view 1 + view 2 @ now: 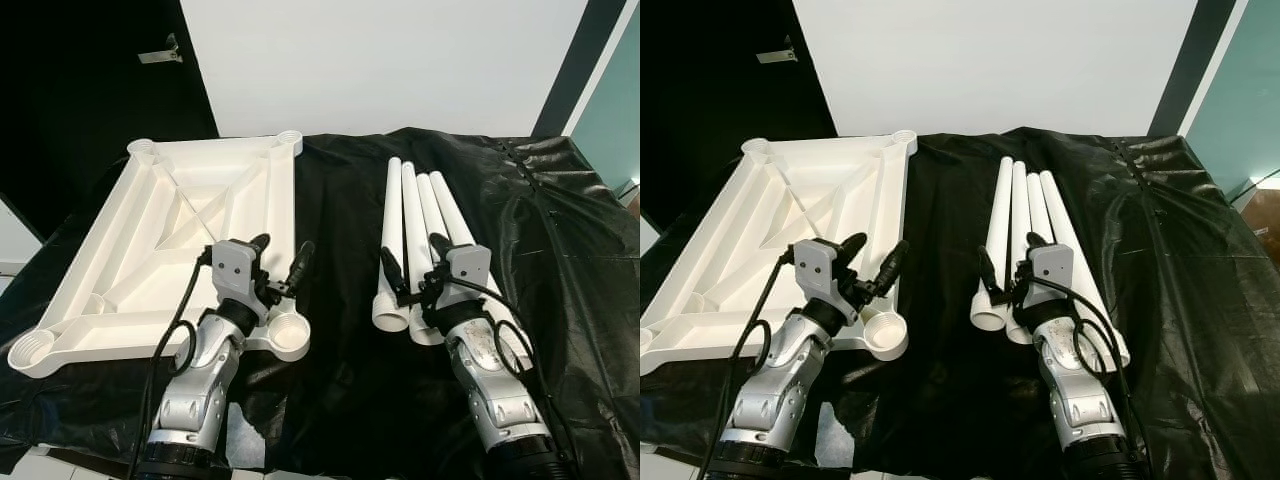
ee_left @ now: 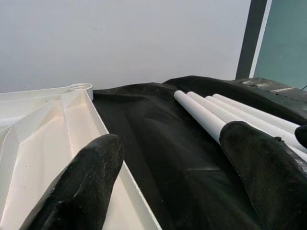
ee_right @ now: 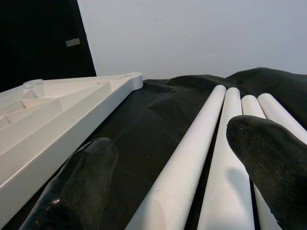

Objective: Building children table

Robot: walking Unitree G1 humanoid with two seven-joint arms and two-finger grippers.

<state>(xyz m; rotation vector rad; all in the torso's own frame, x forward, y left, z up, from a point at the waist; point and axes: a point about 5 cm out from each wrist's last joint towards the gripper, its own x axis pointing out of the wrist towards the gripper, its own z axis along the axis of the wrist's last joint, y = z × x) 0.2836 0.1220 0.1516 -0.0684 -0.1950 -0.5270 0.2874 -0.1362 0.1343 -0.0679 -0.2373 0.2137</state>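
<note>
The white tabletop (image 1: 190,235) lies upside down on the left of the black-draped surface (image 1: 340,220), its ribbed underside and round corner sockets facing up, which looks like the way to leave the sockets ready for legs. The near right socket (image 1: 290,335) sits just beside the left gripper (image 1: 280,258), whose jaws stand open over the tabletop's near right edge, holding nothing. To the right, well apart from the tabletop, four white leg tubes (image 1: 420,225) lie side by side, running from near to far with their open ends toward the robot, so an end can be picked up without turning. The right gripper (image 1: 415,258) hovers over the near ends of those tubes, jaws open astride the second tube from the left, apparently lined up to close on it. No leg is fitted yet, so the build seems at its start.
</note>
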